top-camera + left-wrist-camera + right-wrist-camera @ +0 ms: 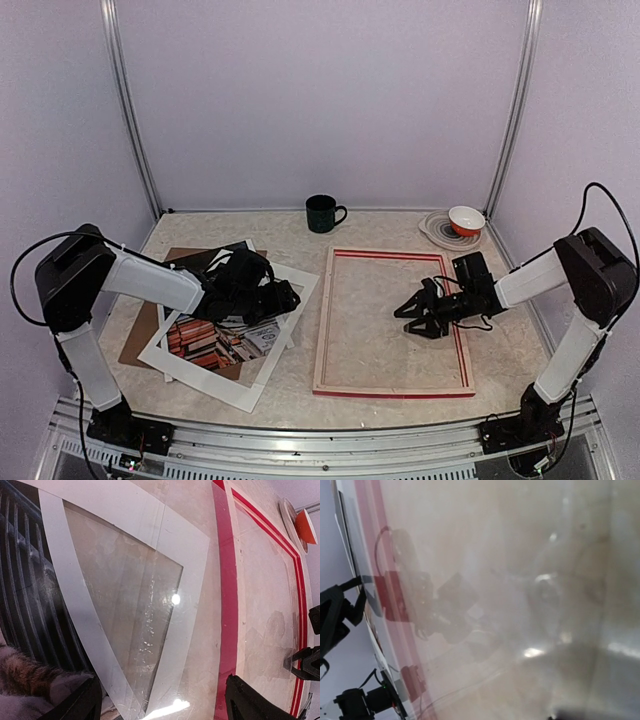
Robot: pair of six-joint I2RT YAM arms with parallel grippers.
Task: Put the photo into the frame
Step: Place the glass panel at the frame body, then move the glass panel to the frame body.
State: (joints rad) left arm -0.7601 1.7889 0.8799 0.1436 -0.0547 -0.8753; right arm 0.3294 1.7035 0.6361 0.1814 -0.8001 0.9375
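Place: we are looking at a robot test cell in a lab.
Enclosure: we are seeing plain pale walls (320, 100) closing in the table (385, 228) behind it and at both its sides, with metal posts (130, 105) rising at its far corners.
Mounting: we are seeing arm bases (115, 430) sitting on an aluminium rail (320, 445) along the table's near edge, with black cables (14, 280) looping beside them.
Props: we are noticing a mug, a bowl and a plate standing at the table's far edge.
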